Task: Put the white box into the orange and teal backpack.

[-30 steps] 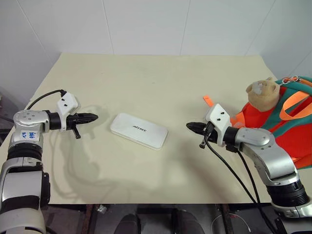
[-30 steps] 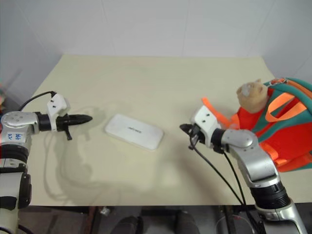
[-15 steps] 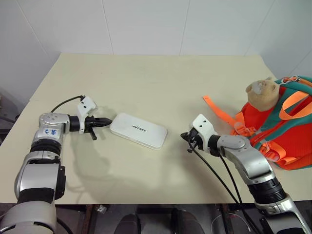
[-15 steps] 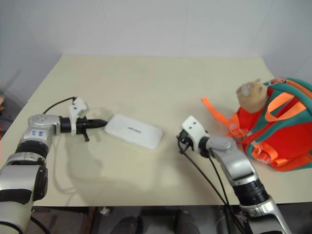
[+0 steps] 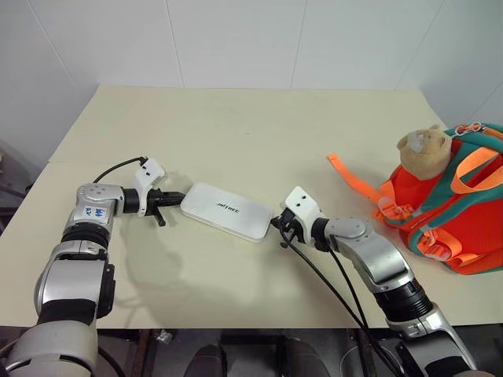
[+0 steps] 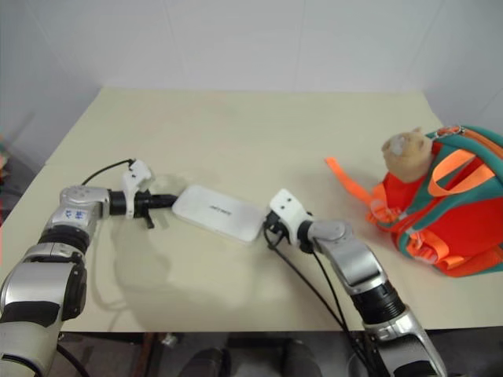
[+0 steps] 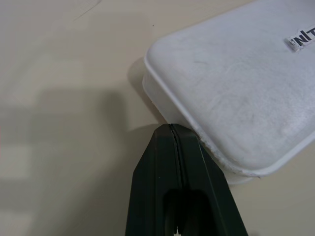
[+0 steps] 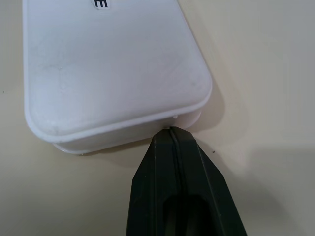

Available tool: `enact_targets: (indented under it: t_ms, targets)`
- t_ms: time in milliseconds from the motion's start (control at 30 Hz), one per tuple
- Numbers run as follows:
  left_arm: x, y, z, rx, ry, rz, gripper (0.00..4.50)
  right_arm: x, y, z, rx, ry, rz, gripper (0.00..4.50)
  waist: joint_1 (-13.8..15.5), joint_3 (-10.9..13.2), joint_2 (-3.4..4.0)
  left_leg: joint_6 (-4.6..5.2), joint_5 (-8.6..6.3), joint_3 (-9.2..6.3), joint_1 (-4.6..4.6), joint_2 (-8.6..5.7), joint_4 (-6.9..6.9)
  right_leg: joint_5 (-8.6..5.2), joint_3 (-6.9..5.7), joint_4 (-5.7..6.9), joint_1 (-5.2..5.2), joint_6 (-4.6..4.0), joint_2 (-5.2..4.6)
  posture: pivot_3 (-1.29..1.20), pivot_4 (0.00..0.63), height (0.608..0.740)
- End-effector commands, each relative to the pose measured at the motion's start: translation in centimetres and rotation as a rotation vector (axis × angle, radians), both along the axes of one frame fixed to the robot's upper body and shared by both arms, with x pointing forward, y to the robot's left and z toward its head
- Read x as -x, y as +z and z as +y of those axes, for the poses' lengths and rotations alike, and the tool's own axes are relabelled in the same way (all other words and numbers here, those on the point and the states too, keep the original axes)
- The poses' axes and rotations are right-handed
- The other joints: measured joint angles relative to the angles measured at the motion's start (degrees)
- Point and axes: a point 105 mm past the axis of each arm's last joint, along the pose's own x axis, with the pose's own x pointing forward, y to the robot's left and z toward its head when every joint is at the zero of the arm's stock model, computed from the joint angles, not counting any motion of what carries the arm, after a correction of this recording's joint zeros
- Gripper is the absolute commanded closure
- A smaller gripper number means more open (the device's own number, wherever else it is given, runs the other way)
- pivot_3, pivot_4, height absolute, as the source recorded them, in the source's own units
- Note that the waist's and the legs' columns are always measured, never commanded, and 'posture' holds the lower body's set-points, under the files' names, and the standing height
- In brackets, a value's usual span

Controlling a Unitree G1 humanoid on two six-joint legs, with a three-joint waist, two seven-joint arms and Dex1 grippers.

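Fingers pressed together (holding nothing), left tool (image 7: 173, 129) and right tool (image 8: 172, 132) touch opposite ends of white box (image 5: 226, 210).

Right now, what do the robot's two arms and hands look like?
Both arms are silver-grey metal with black joint bands. Each hand, left hand and right hand, has two black fingers, a white wrist block and black cables. A sticker with blue handwriting marks the left arm.

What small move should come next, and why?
Probably squeeze both arms inward and lift: the shut left gripper and the shut right gripper press opposite short ends of the white box, still flat on the table, away from the orange and teal backpack.
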Motion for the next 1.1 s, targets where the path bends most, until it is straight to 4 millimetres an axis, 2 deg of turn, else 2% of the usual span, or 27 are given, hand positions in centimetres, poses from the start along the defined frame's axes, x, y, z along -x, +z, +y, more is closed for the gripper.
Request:
enact_targets:
  t_ms: [33,333,567,800,967,1100]
  targets:
    - [0.2,0.0,-1.7,-0.004,-0.087,0.015,4.50,1.0,1.8,1.9,-0.023,0.096,-0.054,4.38,0.0,0.0,0.00,0.00,0.00,0.00,0.00,0.00,0.00,0.00,0.00,0.00,0.00,0.00,0.00,0.00,0.150,0.740]
    - [2.6,-1.1,-3.6,-0.037,-0.264,0.101,4.50,2.1,2.0,1.5,0.029,0.159,-0.059,4.38,0.0,0.0,0.00,-0.02,-0.02,0.00,0.00,0.00,-0.03,0.00,0.01,-0.04,0.00,0.00,0.00,0.00,0.150,0.740]
    - [6.8,-2.1,-4.5,-0.070,-0.352,0.194,4.50,3.2,2.1,-0.4,0.096,0.182,-0.052,4.38,0.0,0.0,0.01,-0.01,-0.07,0.05,0.05,0.04,-0.04,-0.02,0.11,-0.05,0.01,-0.01,0.00,0.00,0.150,0.740]
    - [10.3,-2.6,-6.6,-0.056,-0.404,0.253,4.50,5.1,1.8,-2.0,0.156,0.218,-0.021,4.38,0.1,0.0,0.01,0.01,-0.09,-0.01,0.05,0.04,0.02,-0.02,0.15,-0.11,0.08,-0.02,-0.03,0.00,0.150,0.740]
    - [10.5,-2.7,-7.1,-0.040,-0.379,0.259,4.50,5.4,1.8,-2.2,0.163,0.217,-0.014,4.38,0.1,0.0,0.01,0.02,-0.09,-0.04,0.11,0.04,0.02,-0.05,0.14,-0.23,0.09,-0.07,-0.03,0.00,0.150,0.740]
    - [9.6,-3.3,-5.7,-0.067,-0.299,0.256,4.50,5.1,1.9,-2.1,0.158,0.208,-0.022,4.38,0.1,0.0,0.01,0.02,-0.09,-0.05,0.15,0.04,0.02,-0.06,0.14,-0.20,0.09,-0.09,-0.02,0.00,0.150,0.740]
